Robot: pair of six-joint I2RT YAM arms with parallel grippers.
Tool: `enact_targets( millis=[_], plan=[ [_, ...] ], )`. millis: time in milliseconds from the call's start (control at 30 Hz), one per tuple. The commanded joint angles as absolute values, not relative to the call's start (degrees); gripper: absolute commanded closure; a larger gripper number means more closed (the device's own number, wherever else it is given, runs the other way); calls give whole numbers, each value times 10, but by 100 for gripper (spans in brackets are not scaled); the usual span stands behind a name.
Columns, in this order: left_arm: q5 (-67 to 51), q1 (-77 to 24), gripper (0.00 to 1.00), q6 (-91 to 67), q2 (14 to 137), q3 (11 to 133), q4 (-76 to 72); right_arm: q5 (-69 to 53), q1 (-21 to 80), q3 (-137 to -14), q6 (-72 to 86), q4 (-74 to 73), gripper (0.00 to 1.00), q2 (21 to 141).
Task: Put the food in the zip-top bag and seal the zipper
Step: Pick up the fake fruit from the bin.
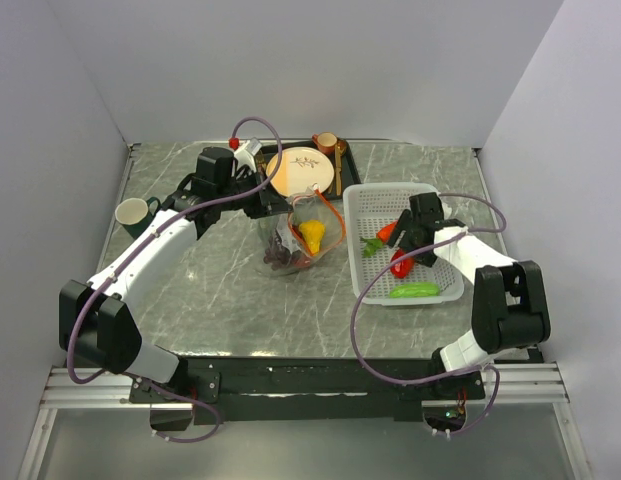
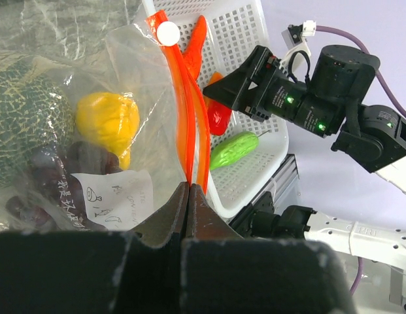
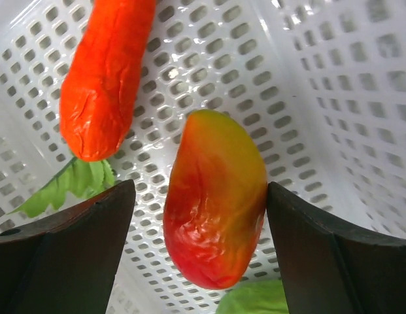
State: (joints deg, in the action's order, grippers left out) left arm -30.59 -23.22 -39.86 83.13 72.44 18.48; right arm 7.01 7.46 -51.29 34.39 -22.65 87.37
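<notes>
Overhead, the zip-top bag (image 1: 293,238) stands on the grey marbled bench (image 1: 220,290) between the two arms, its mouth turned up and toward the white mesh basket (image 1: 375,196) just to its right. The left gripper (image 2: 189,191) is closed tight on the zipper (image 2: 184,104), both orange-red strips pinched together between its jaws, with a small white slider (image 2: 168,33) at the far end of the strip. Through the clear plastic the left wrist view shows the yellow pear (image 2: 108,121), the netted green melon (image 2: 23,124) beside it, the dark grapes (image 2: 46,173) below, and a printed paper label (image 2: 118,196). The right gripper (image 3: 199,216) is down inside the basket with its jaws wide, one on each side of a red piece (image 3: 216,209) that shades to yellow at the top; the finger (image 3: 320,261) on the right of the wrist view looks to be touching it, while the other stands clear with a gap. Just beyond lies the carrot (image 3: 104,78), its green leaves (image 3: 72,186) spread on the mesh, and the green cucumber (image 1: 415,290) rests at the near end of the basket. Behind the bag, a dark tray (image 1: 347,186) carries a patterned plate (image 1: 302,170) and a brown cup (image 1: 325,143), and a green mug (image 1: 135,213) sits at the left edge of the bench.
</notes>
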Motion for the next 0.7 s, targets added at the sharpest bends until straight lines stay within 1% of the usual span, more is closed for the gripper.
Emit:
enact_targets(
  millis=[0, 133, 167, 200, 267, 300, 500, 567, 633, 667],
  plan=[
    [-310, -234, 99, -389, 831, 744, 171, 29, 66, -494, 336, -181, 14, 877],
    [-310, -234, 99, -388, 829, 742, 171, 7, 64, -483, 336, -162, 20, 875],
    [-310, -234, 99, -388, 828, 741, 171, 4, 63, -482, 335, -158, 22, 881],
    [-310, -234, 99, -388, 826, 739, 171, 2, 63, -483, 336, -159, 27, 883],
    [-310, -234, 99, -390, 824, 738, 171, 2, 63, -481, 335, -156, 30, 887],
    [-309, -234, 99, -390, 824, 738, 171, 2, 64, -480, 335, -155, 35, 887],
    [-306, -234, 99, -389, 820, 735, 174, -11, 63, -473, 330, -149, 43, 874],
    [-305, -234, 99, -391, 817, 731, 172, -12, 63, -474, 329, -149, 48, 873],
    [-306, -234, 99, -394, 815, 729, 169, -11, 63, -475, 326, -151, 49, 870],
    [-306, -234, 99, -393, 815, 729, 168, -11, 64, -475, 324, -153, 53, 864]
  ],
)
